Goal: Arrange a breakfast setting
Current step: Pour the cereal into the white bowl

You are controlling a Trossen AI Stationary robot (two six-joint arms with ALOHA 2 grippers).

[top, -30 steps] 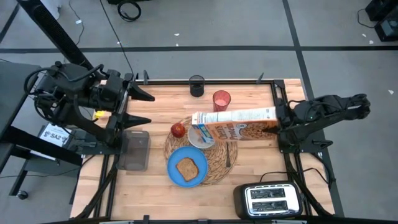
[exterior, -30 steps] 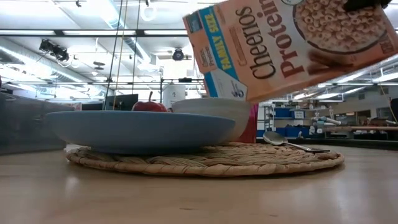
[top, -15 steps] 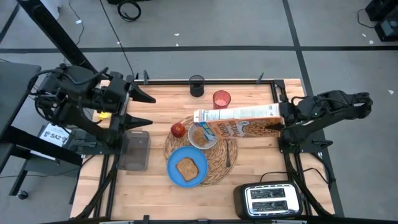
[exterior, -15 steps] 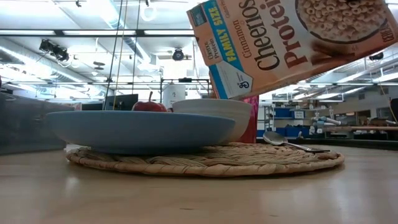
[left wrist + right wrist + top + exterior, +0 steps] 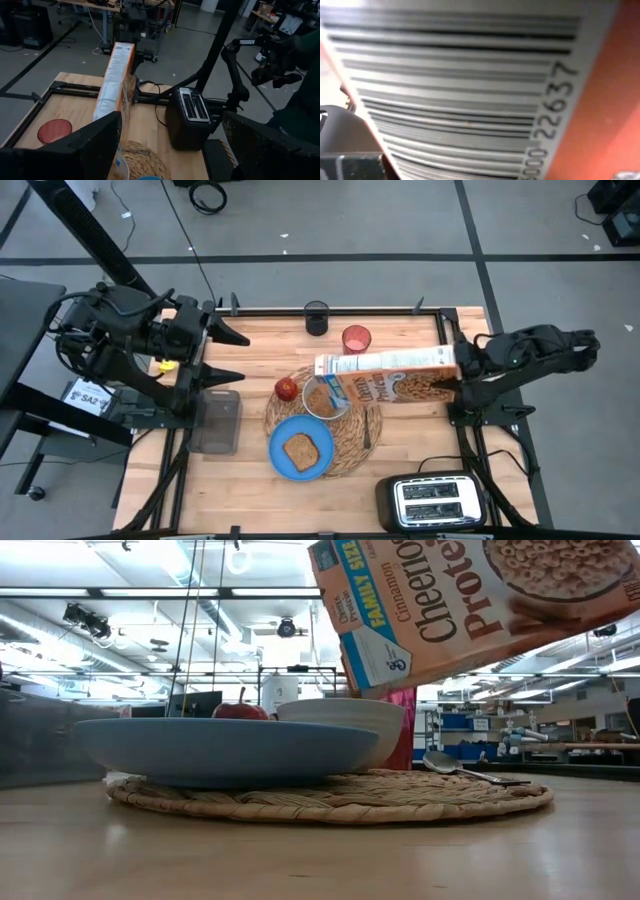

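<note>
Now, step in hand: pouring cereal, judging by the tilt of the box.
Cereal box point(image 5: 385, 377): held nearly level over the counter point(image 5: 250, 470), open mouth dipped above the white bowl point(image 5: 322, 396) so the contents can fall in (brown cereal already shows in the bowl).
Right gripper point(image 5: 453, 377): clenched on the box's base end at the 3 o'clock side of the setting; its wrist view is filled by the barcode panel point(image 5: 465, 90), so the grip sits tight against the cardboard.
Left gripper point(image 5: 232, 352): released, fingers spread, waiting at the 9 o'clock edge, clear of the pour.
Setting: straw placemat point(image 5: 352, 442) at the centre; blue plate point(image 5: 290, 460) with the toast slice point(image 5: 301, 450) at its 7 o'clock; bowl toward 12 o'clock; red apple point(image 5: 287, 389) just beside the bowl at 10 o'clock; spoon point(image 5: 367, 430) on the mat's 3 o'clock rim; red cup point(image 5: 356, 339) off the mat near 1 o'clock.
Others: black cup point(image 5: 316, 317) at the far edge, toaster point(image 5: 432, 500) at 5 o'clock.
Risk: tipping further could spill cereal past the rim.
</note>
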